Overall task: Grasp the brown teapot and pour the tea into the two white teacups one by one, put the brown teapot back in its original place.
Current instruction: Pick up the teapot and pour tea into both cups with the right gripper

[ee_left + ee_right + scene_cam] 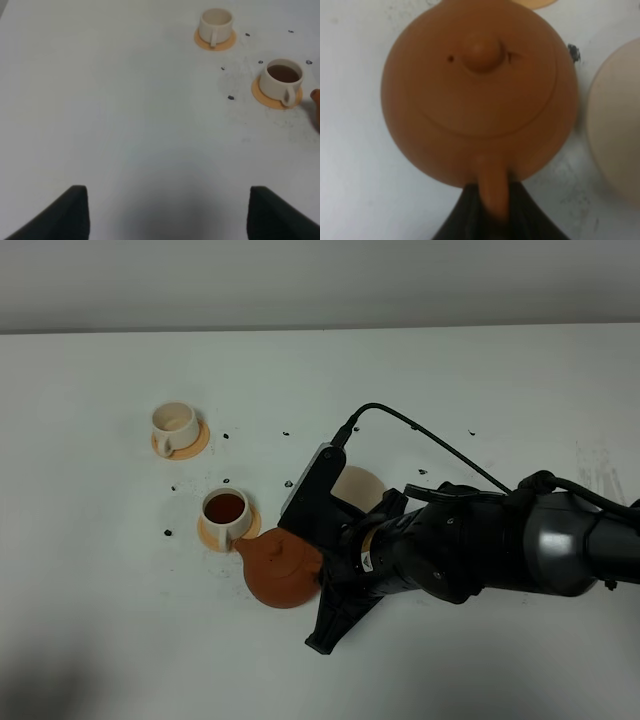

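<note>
Our right tool (pixel 492 205) gripped the teapot (pixel 280 570) by its handle, just beside the full cup (pixel 224 510); our left tool (pixel 167 215) gaped wide. We feared the handle might swivel in that grip, spilling tea short of the empty cup (pixel 174 423) beyond.

The brown teapot (pixel 280 575) is being held by its handle, spout beside the tea-filled white cup (pixel 225 512). The other cup (pixel 175 423) is sitting empty, and the beige coaster (pixel 364 485) is lying near the teapot.
</note>
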Controlling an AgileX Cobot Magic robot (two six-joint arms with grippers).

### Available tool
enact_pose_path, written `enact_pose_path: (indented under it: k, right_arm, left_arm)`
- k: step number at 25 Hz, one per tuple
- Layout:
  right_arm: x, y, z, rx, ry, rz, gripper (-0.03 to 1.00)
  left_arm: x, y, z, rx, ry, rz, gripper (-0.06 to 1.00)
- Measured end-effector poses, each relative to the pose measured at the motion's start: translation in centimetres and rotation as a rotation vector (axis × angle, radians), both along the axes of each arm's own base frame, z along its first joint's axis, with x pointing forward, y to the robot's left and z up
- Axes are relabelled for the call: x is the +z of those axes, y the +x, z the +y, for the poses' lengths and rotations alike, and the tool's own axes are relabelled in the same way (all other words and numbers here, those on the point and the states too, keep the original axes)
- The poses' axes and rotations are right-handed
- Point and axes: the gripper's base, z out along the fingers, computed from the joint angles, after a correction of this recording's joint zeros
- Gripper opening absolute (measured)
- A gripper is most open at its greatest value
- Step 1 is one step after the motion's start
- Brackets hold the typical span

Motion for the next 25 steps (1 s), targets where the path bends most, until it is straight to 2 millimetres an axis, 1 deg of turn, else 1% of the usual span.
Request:
enact_pose_path:
  k: [2, 5, 11, 14, 19, 25]
  right_arm:
    - [0.6, 0.2, 0.2, 0.005, 0.004, -0.009, 0.12]
    - [2.5, 0.9, 0.8, 0.025, 0.010, -0.047, 0.12]
    - [6.0, 3.7, 1.4, 0.049, 0.014, -0.173, 0.12]
    - [7.3, 5.1, 1.5, 0.063, 0.011, -0.248, 0.12]
    - [8.2, 8.0, 2.5, 0.080, -0.002, -0.345, 0.12]
    - [7.3, 11.5, 4.3, 0.096, -0.034, -0.417, 0.12]
  left_arm:
    - [0.0, 0.0, 0.0, 0.000, 0.000, 0.000, 0.66]
    - [0.0, 0.0, 0.0, 0.000, 0.000, 0.000, 0.66]
    - [0.0, 0.0, 0.0, 0.000, 0.000, 0.000, 0.66]
    - [0.0, 0.0, 0.0, 0.000, 0.000, 0.000, 0.66]
    - [0.0, 0.0, 0.0, 0.000, 0.000, 0.000, 0.66]
    - [0.0, 0.0, 0.0, 0.000, 0.000, 0.000, 0.66]
